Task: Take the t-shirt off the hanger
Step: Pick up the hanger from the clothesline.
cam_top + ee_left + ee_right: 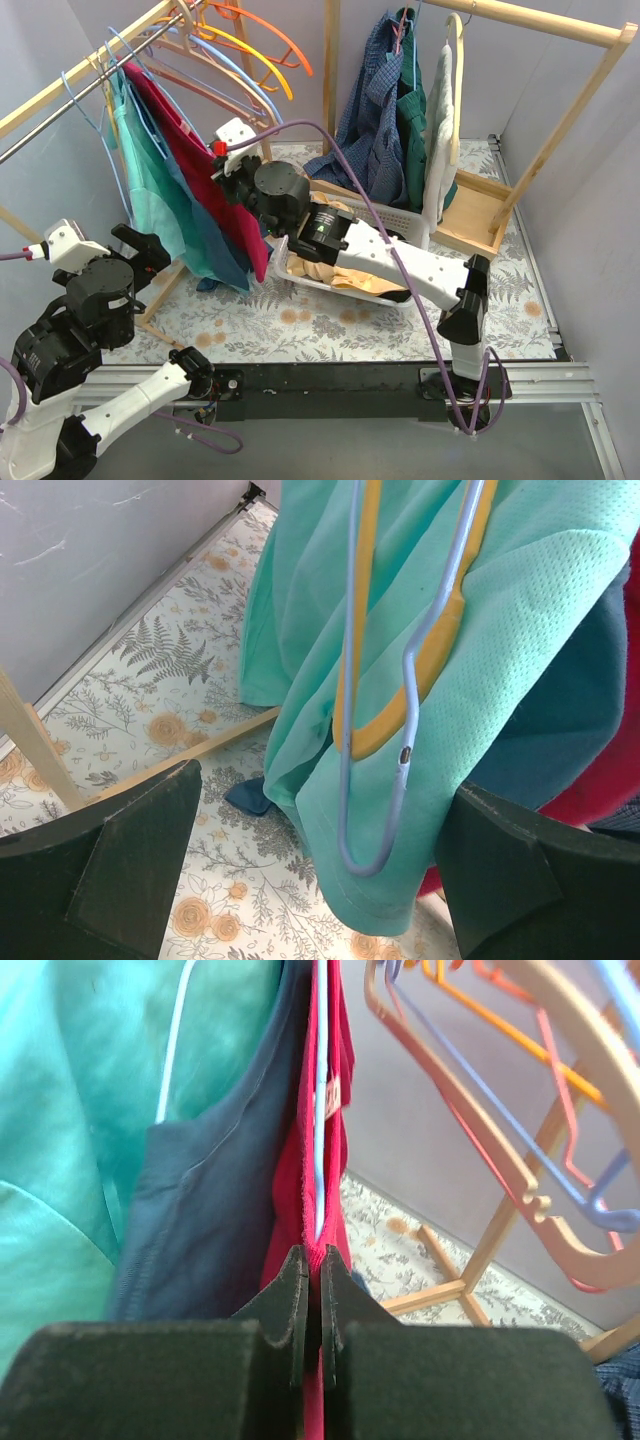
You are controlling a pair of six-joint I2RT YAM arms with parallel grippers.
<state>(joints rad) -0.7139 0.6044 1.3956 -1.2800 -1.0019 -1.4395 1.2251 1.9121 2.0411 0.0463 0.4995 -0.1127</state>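
Right wrist view: the right gripper is pinched shut on an edge of the red shirt, which lies straight ahead of the jaws. A pale hanger wire runs down into the same fold (how much cloth is caught I cannot tell). Top view adds what that one hides. The shirt hangs lengthwise down from the rail, outermost beside a navy garment and nearest the right arm. The left gripper stands wide open, holding nothing, by the teal shirt.
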